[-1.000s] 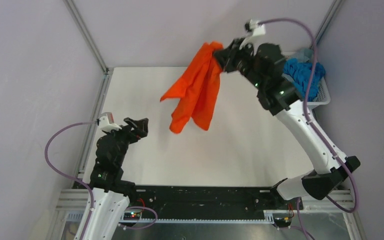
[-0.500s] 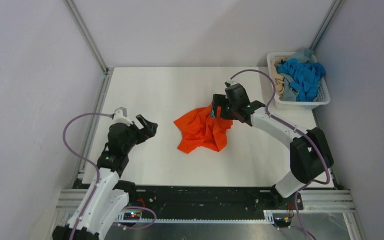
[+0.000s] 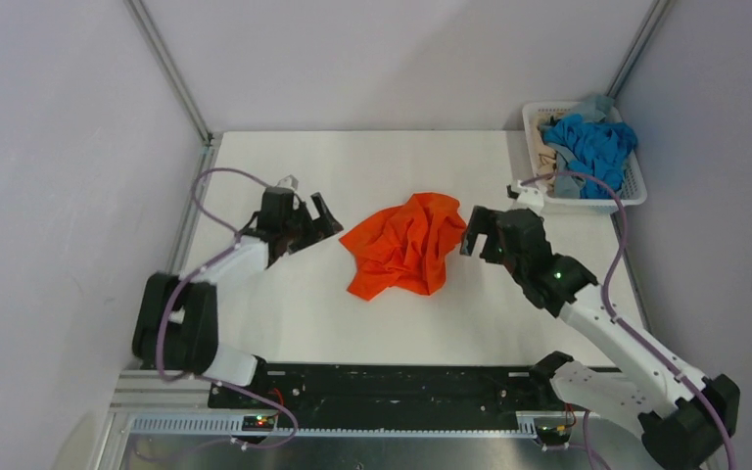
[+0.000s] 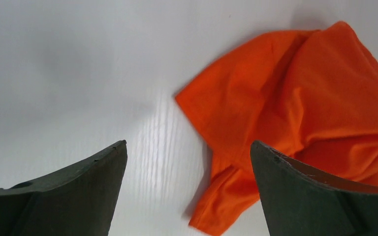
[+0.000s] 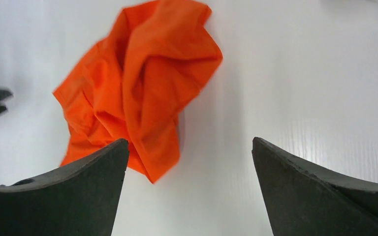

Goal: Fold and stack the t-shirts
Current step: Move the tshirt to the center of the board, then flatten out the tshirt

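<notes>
A bright orange t-shirt (image 3: 403, 245) lies crumpled in a heap at the middle of the white table (image 3: 304, 313). My left gripper (image 3: 319, 217) is open just left of the heap, with a sleeve edge of the orange t-shirt (image 4: 295, 113) lying ahead between its fingers. My right gripper (image 3: 474, 238) is open just right of the heap and holds nothing; the orange t-shirt (image 5: 138, 93) lies ahead and left of it. Blue, grey-blue and beige t-shirts (image 3: 592, 147) are piled in the basket.
A white slotted basket (image 3: 627, 191) stands at the table's far right corner. Grey walls and metal frame posts (image 3: 168, 69) close in the table on three sides.
The right gripper let go of the orange t-shirt, which dropped from hanging in the air to a heap on the table, then drew back to the right. The left gripper moved in toward the heap.
</notes>
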Controlling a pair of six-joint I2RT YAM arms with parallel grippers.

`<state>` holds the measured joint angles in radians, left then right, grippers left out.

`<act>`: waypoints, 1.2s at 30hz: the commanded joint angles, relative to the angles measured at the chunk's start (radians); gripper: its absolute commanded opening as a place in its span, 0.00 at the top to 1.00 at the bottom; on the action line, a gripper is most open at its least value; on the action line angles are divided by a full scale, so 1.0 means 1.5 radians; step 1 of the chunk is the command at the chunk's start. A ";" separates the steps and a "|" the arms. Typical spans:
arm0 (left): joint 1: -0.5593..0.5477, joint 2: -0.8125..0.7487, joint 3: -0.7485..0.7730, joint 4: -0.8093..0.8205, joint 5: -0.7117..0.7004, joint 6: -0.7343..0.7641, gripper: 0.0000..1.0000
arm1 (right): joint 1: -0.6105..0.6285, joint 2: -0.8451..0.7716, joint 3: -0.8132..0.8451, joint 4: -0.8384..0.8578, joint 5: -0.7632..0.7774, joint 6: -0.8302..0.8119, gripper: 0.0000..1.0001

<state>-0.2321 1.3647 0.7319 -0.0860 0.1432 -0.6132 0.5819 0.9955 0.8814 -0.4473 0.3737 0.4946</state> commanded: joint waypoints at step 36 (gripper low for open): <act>-0.184 0.283 0.286 -0.160 -0.190 -0.005 0.86 | -0.062 -0.042 -0.141 0.055 -0.092 -0.001 0.03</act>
<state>-0.5079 1.8584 1.1358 -0.2810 -0.0731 -0.6464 0.4828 0.8795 0.6785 -0.4309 0.2680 0.5144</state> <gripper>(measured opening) 0.214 0.980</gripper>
